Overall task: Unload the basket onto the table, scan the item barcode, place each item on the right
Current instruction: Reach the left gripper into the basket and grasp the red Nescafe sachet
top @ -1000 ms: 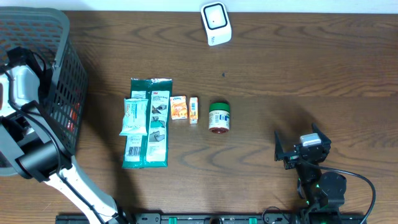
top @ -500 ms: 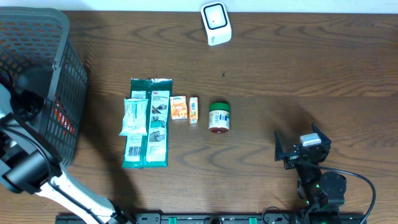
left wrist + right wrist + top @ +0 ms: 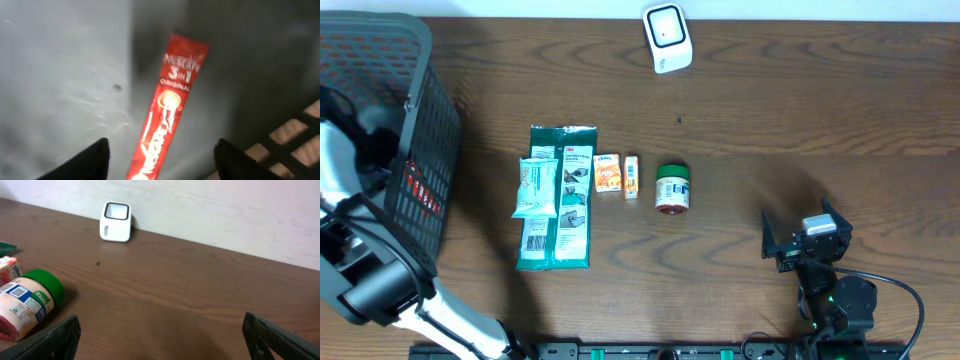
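Left wrist view: the left claw (image 3: 166, 161) hangs inside the basket (image 3: 296, 144), its two dark fingers spread at the bottom corners of the frame. Between them, touching neither, lies the stick sachet (image 3: 170, 105). It is a slim, flat tube of glossy red foil with white lettering, resting slantwise on the smooth grey basket floor. No barcode shows on its upturned face. The basket's wall is a stiff dark plastic lattice.

By my reading the task has barely begun. The sachet is not yet gripped, and pinching it, lifting it out, carrying it across and showing its code to the scanner (image 3: 667, 38) all remain.

Right wrist view: the right claw (image 3: 162, 339) is spread wide over bare counter (image 3: 200, 295) and holds nothing. The counter is dark, grained wood with a dull sheen. At the left edge lies a round jar (image 3: 30, 300) on its side, with a paper label and a green lid. Far back, against the pale wall, stands the scanner, a small rounded white block with a dark window.
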Action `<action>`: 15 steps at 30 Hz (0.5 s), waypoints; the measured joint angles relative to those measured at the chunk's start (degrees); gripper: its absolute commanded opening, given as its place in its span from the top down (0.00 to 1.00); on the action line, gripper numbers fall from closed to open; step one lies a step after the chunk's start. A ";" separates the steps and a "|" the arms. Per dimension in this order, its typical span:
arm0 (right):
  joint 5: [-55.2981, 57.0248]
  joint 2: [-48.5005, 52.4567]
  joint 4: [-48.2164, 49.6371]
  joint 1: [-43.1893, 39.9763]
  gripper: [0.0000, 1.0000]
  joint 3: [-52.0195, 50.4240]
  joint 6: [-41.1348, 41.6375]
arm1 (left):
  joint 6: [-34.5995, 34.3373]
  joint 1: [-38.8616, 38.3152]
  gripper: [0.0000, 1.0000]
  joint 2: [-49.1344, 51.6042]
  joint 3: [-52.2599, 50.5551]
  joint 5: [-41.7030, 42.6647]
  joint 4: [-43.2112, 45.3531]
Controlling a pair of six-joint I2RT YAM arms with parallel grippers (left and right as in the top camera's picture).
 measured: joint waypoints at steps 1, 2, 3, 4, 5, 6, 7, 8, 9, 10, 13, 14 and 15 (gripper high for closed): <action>0.00 0.00 0.02 0.00 0.01 0.00 0.00 | -0.11 -0.46 0.43 0.22 -1.62 -0.04 1.49; 0.00 0.00 0.02 0.00 0.01 0.00 -0.02 | -0.26 -0.94 0.43 0.61 -3.41 -0.17 2.84; 0.00 0.00 0.02 0.00 0.01 0.00 -0.02 | -0.63 -1.36 0.43 1.05 -4.81 -0.63 3.63; 0.00 0.00 0.02 0.00 0.01 0.00 0.00 | -1.14 -1.84 0.46 1.57 -6.60 -1.66 4.87; 0.00 0.00 0.00 0.00 0.01 0.00 0.00 | -1.81 -2.36 0.74 1.99 -8.68 -3.41 6.40; 0.00 0.00 0.00 0.00 0.01 0.00 0.00 | -2.51 -2.75 0.91 1.22 -9.64 -4.94 8.83; 0.00 0.00 0.02 0.00 0.01 0.00 0.00 | -3.06 -2.80 0.93 1.14 -10.45 -5.90 10.14; 0.00 0.00 0.02 0.00 0.01 0.00 -0.02 | -3.23 -2.78 0.93 0.87 -10.75 -6.29 10.62; 0.02 0.00 0.00 0.00 0.01 0.00 0.00 | -3.34 -2.75 0.93 0.70 -11.19 -6.73 10.91; 0.00 0.00 0.02 0.00 0.01 0.00 0.00 | -3.61 -2.75 0.93 0.50 -11.28 -6.88 10.91; 0.00 0.00 0.02 0.00 0.01 0.00 0.00 | -3.74 -2.75 0.93 0.37 -10.73 -7.23 9.42; 0.00 0.00 0.00 0.00 0.01 0.00 0.00 | -3.82 -2.67 0.93 0.22 -10.08 -7.21 8.02; 0.00 0.00 0.02 0.00 0.01 0.00 0.00 | -3.82 -2.64 0.93 0.02 -9.68 -7.23 7.45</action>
